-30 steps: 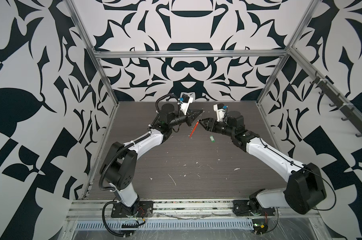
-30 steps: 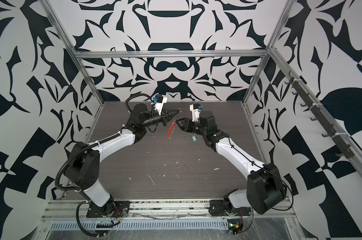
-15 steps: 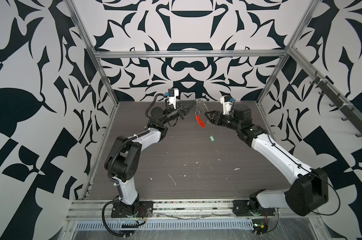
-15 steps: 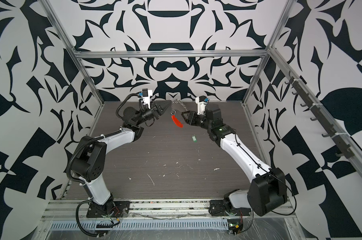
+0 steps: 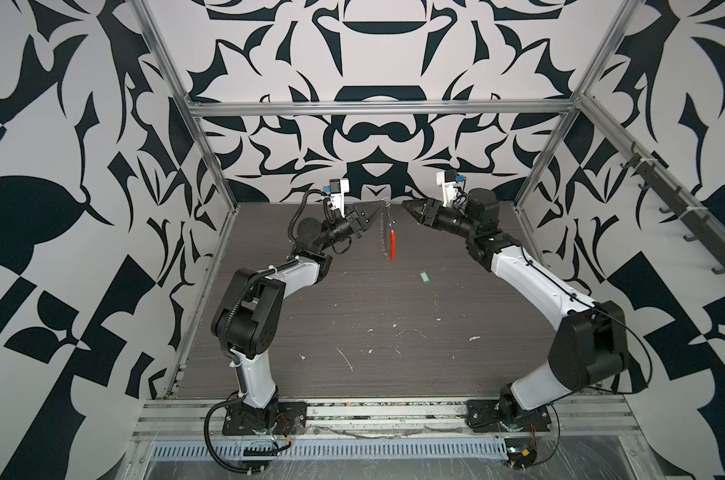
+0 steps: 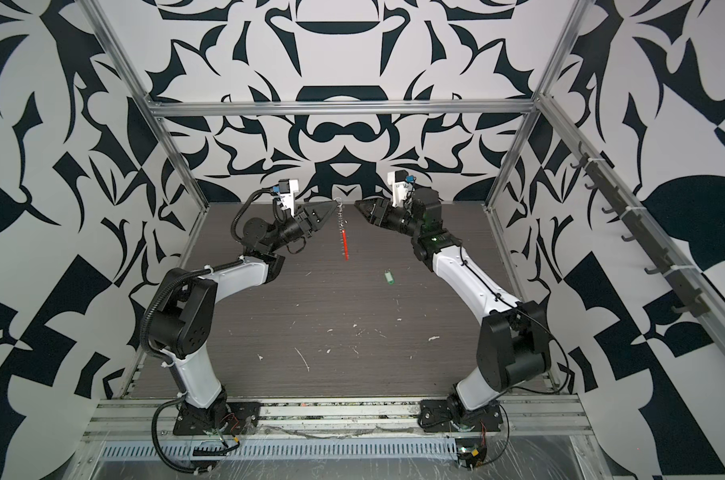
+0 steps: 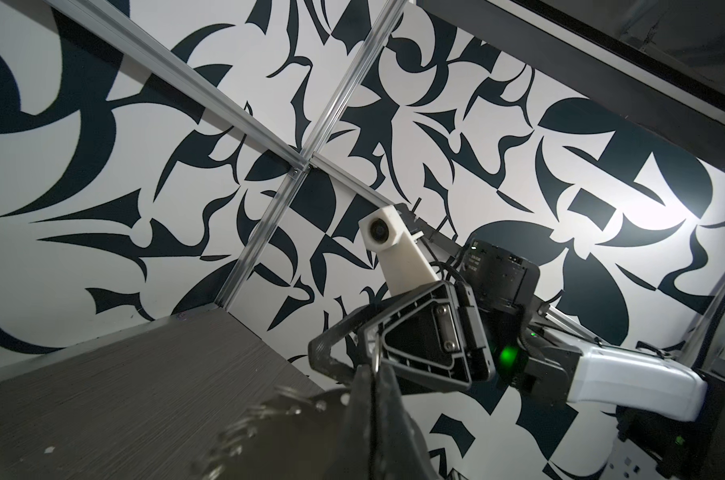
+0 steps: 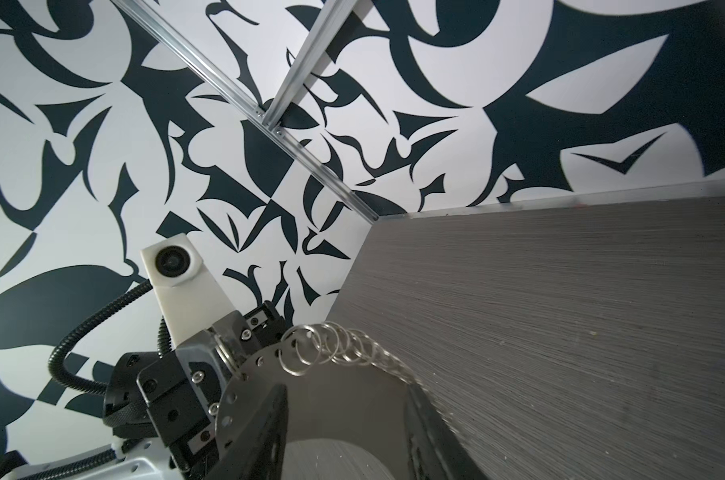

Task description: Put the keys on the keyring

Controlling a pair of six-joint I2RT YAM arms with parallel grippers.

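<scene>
The left gripper, fingers clamped shut, dangles the keyring by its top near the far edge of the bench, while the right gripper, half-open and empty, moves in beside the keyring, the green key tag still lying on the table right of centre.

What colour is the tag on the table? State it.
Green tag, white label; best in a top view.
</scene>
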